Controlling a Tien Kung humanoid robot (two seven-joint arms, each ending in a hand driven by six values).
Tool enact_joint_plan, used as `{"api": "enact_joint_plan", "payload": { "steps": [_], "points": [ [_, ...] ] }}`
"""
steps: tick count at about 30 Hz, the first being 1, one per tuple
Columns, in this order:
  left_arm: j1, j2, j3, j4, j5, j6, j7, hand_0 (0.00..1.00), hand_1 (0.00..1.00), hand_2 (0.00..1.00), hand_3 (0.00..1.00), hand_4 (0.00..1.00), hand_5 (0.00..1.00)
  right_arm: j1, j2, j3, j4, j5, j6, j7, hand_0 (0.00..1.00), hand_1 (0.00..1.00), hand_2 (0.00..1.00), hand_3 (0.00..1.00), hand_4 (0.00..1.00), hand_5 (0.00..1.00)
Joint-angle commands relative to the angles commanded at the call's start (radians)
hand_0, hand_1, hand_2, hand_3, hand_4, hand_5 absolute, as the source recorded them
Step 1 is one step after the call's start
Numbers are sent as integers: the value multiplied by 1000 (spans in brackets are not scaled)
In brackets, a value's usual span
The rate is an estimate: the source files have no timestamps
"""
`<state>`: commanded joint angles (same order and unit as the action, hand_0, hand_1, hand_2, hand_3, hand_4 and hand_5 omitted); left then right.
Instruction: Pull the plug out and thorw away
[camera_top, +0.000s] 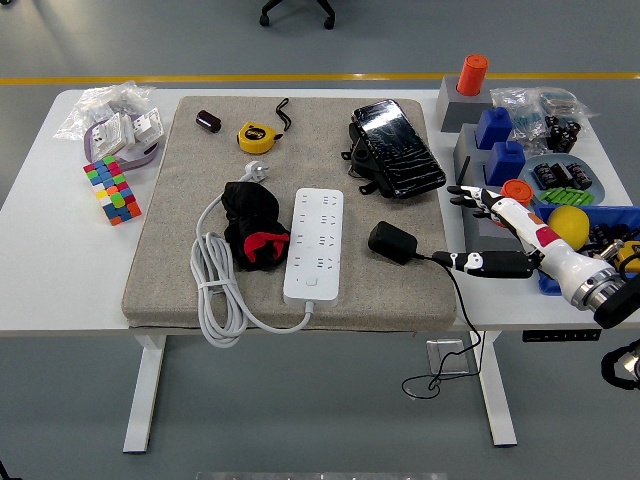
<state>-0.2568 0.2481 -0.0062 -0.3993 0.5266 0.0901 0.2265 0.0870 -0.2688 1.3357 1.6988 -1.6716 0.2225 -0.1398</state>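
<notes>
One white table (40, 260) on grey floor (330, 420), yellow line (200, 78) behind. Grey felt mat (180, 260) carries white power strip (315, 245), nothing plugged in. Black adapter plug (392, 242) lies on mat right of strip. Right hand (490, 235) beside it, fingers spread, empty.

right hand (478, 228) open beside black adapter (392, 242) on mat (180, 250).

no readable text, labels, brand names or numbers on any object at this resolution
</notes>
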Motion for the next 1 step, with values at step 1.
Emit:
{"api": "enact_joint_plan", "payload": {
  "steps": [1],
  "points": [
    [-1, -1, 1, -1, -2, 0, -1, 533, 665, 692, 667, 837, 690, -1, 0, 0, 1, 0, 0, 0, 897, 920, 871, 926, 998, 469]
  ]
}}
